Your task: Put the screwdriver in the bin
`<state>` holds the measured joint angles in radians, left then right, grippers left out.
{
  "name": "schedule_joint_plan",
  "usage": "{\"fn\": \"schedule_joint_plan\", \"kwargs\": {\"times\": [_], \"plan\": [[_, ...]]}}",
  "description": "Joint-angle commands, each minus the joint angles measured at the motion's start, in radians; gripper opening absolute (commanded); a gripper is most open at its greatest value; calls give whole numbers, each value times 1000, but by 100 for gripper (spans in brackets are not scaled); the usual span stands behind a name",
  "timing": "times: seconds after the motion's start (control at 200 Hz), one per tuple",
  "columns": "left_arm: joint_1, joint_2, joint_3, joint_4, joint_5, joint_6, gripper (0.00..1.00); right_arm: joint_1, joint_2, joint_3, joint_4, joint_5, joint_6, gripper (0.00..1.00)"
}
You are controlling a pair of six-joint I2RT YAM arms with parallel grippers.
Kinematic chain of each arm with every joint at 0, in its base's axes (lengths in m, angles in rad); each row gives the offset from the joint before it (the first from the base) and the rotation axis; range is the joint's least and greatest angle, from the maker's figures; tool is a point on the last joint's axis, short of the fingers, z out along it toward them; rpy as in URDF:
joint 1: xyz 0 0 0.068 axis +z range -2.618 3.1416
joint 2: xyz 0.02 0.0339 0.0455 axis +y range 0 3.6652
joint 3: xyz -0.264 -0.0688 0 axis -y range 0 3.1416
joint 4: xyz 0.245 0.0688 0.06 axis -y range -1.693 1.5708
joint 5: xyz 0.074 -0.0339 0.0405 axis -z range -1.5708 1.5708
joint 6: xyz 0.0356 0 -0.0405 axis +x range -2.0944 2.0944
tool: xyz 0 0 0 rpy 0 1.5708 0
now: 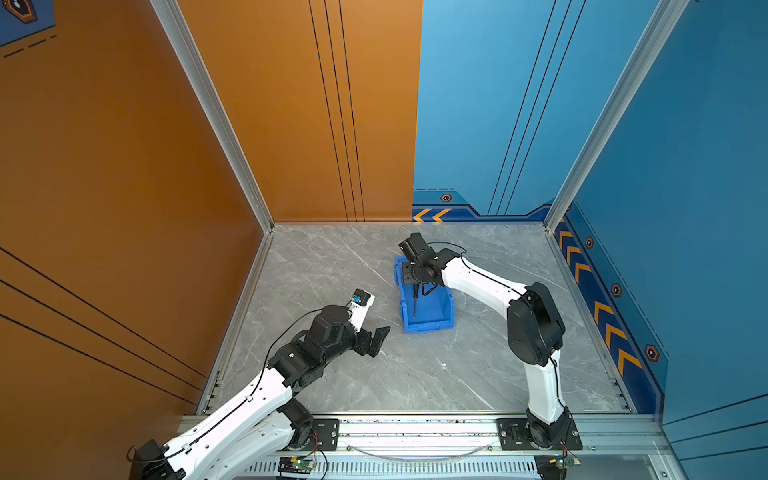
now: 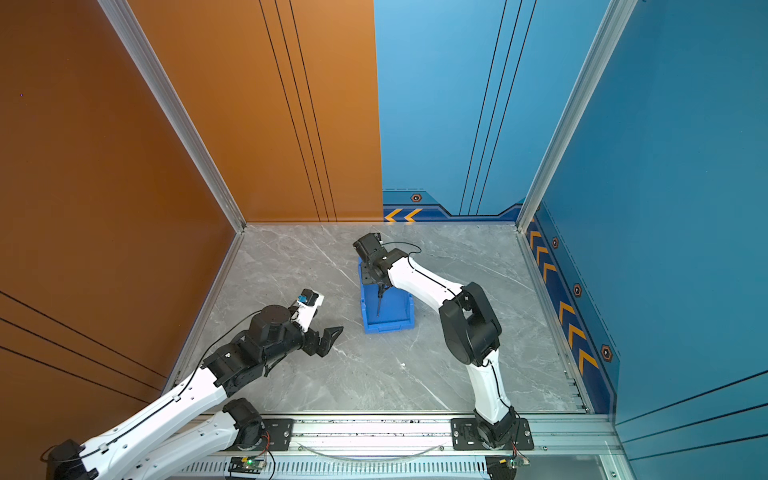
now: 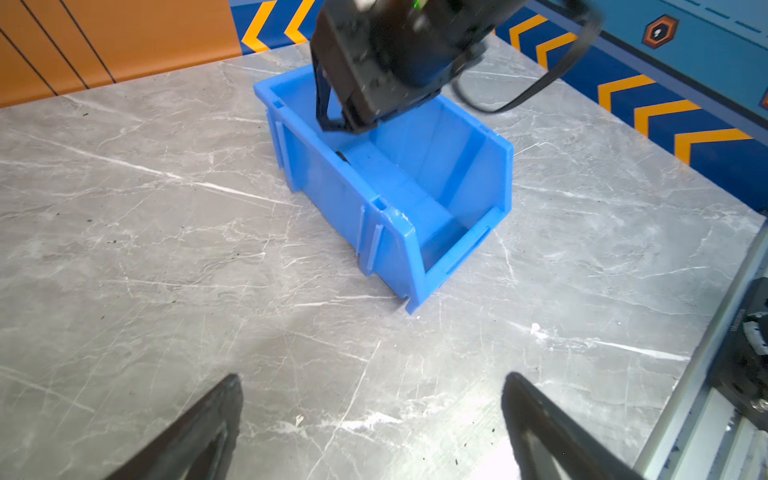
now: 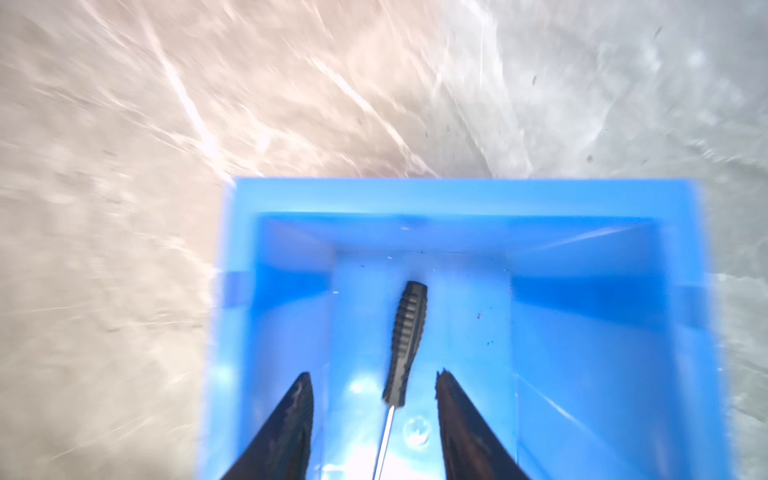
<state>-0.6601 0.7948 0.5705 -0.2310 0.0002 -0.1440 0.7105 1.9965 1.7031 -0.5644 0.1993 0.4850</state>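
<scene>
1. We see the bin (image 1: 432, 322) (image 2: 386, 324) on the table (image 1: 457, 374), with its open side up. Its low lip faces the front.
2. The screwdriver (image 4: 405, 345) (image 1: 415, 301) is inside the bin. Its black handle points to the back wall and its thin shaft points to the low lip.
3. The right gripper (image 4: 374, 375) hangs over the back end of the bin. Its fingers (image 4: 299, 415) are spread apart. The screwdriver lies below them and touches neither one.
4. The right wrist view is blurry in places, but we can tell that the screwdriver lies flat on the bin floor.
5. The left gripper (image 3: 372, 377) (image 1: 376, 338) is spread wide and holds nothing. It is over the bare table, to the left of the bin and apart from it.
</scene>
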Motion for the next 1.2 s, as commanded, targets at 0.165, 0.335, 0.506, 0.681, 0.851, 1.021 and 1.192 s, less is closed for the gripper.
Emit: {"fn": "schedule_joint_plan", "kwargs": {"times": [0.165,0.335,0.506,0.681,0.851,1.021,1.192], "plan": [[8,-46,-2,-73,-122,-18,98,29,-178,-119,-10,43,-50,55],[10,-53,1,-122,-224,-24,98,10,-272,-206,0,28,-92,62],[16,-48,-8,-133,-268,-32,98,-54,-364,-298,22,-2,-124,70],[19,-24,-13,-140,-299,-52,98,-149,-435,-359,35,-72,-156,76],[22,-26,-15,-138,-350,-77,98,-221,-489,-390,50,-108,-192,82],[25,-32,9,-190,-395,-86,98,-275,-547,-437,57,-111,-207,91],[48,-43,12,-223,-486,-90,98,-326,-633,-526,89,-62,-200,100]]}}
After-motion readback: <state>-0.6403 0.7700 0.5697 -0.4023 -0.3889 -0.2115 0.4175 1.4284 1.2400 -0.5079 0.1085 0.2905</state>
